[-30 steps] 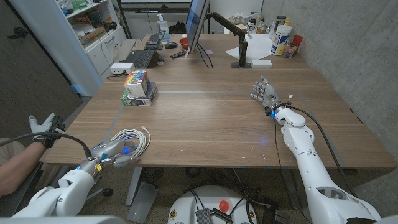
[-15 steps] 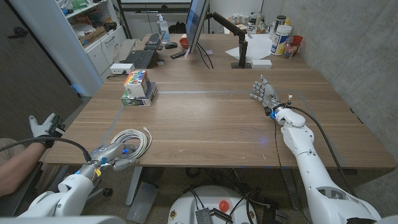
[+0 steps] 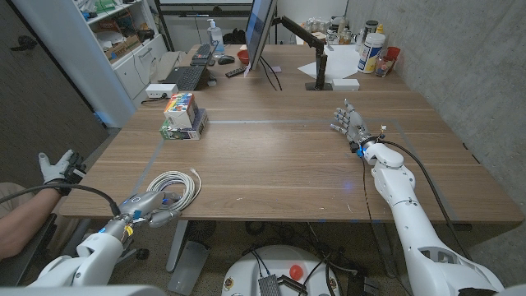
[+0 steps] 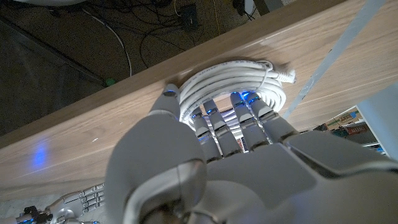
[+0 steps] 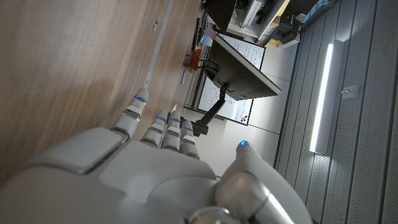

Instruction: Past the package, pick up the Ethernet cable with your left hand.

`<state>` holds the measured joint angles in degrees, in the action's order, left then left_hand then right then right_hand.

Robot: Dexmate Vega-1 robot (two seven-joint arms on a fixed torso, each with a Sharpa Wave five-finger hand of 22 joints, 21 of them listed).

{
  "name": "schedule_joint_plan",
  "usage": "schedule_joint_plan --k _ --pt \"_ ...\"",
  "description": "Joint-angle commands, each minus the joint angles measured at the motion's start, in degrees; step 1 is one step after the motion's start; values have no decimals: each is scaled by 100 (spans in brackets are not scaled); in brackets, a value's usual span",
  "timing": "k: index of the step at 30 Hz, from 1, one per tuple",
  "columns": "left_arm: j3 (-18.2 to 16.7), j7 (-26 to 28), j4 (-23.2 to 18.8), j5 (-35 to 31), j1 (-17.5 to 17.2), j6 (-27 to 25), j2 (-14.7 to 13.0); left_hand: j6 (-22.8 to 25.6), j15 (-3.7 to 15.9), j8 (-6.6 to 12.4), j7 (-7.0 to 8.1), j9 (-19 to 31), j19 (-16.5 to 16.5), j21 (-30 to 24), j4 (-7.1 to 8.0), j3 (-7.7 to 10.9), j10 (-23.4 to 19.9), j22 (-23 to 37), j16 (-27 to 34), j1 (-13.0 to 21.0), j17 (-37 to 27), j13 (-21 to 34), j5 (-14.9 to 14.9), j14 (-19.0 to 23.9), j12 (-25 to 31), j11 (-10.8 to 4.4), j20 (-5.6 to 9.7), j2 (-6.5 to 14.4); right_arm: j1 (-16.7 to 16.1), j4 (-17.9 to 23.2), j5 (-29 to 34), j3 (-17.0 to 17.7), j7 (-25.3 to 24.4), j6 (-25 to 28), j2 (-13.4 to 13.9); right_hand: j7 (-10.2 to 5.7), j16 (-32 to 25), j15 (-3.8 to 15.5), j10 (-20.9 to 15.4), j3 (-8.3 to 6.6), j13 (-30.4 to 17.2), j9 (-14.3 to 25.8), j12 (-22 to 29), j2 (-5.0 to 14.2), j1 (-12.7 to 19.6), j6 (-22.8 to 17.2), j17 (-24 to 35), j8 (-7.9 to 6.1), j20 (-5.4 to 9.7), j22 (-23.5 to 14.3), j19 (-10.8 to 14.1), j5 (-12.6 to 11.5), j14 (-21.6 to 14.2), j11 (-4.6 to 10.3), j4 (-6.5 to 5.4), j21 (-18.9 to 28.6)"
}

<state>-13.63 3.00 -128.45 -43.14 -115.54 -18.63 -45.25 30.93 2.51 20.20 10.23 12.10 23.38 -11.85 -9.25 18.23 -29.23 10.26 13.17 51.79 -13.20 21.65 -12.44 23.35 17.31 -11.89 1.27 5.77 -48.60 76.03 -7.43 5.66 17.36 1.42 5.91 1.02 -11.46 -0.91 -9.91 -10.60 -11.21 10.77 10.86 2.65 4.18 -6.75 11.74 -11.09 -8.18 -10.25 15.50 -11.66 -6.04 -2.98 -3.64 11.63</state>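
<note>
White Ethernet cable (image 3: 173, 185), neatly coiled near counter (image 3: 279, 164) edge. My left robot hand (image 3: 148, 205): fingers loosely spread, tips touching coil, gripping nothing.

We see a long wooden table (image 3: 279, 160) bearing a coiled white Ethernet cable (image 3: 173, 184), a colourful boxed package (image 3: 182, 114), a black keyboard (image 3: 186, 77) and a monitor (image 3: 260, 33).

Matt wooden table (image 3: 279, 164) (white plastic-sheathed Ethernet cable (image 3: 174, 185)).

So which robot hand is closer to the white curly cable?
Left. The left robot hand is right at the white cable, fingers reaching it. The right robot hand is far across the table.
</note>
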Motion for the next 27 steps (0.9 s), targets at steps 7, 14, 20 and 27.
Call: schedule_joint_plan --k 7,14,20,27 --pt "-56 231 98 61 -72 155 52 210 1043 191 -138 97 212 -88 -54 442 -300 24 143 648 -89 96 106 341 88 89 -26 527 -5 14 9 0 -19 23 1 -6 -35 -8 35 19 2 21 43 18 -34 29 4 -31 -18 -17 -9 -40 29 15 1 -4" --pt "-62 300 116 49 -84 193 76 489 1063 412 -214 198 403 -169 69 850 -708 45 397 996 -285 207 153 767 222 129 -5 602 -5 7 10 -1 -15 13 3 -5 -35 -8 32 19 3 21 44 19 -34 25 4 -33 -15 -17 -10 -40 32 20 0 -4" --pt "-107 371 155 93 -106 338 93 874 1112 647 -215 261 785 -339 74 1205 -1045 72 607 1346 -409 341 195 1293 325 114 69 599 -7 10 11 -1 -15 18 4 -7 -35 -8 39 19 3 21 42 21 -34 22 4 -34 -15 -17 -10 -40 34 22 -1 -4" --pt "-112 352 141 112 -106 322 132 1134 1127 863 -157 382 1000 -511 41 1268 -1375 145 842 1615 -591 491 234 1744 459 72 123 561 -8 17 13 -3 -10 27 9 -4 -34 -8 34 20 3 20 44 22 -34 23 4 -34 -18 -17 -9 -40 38 18 -1 -3"
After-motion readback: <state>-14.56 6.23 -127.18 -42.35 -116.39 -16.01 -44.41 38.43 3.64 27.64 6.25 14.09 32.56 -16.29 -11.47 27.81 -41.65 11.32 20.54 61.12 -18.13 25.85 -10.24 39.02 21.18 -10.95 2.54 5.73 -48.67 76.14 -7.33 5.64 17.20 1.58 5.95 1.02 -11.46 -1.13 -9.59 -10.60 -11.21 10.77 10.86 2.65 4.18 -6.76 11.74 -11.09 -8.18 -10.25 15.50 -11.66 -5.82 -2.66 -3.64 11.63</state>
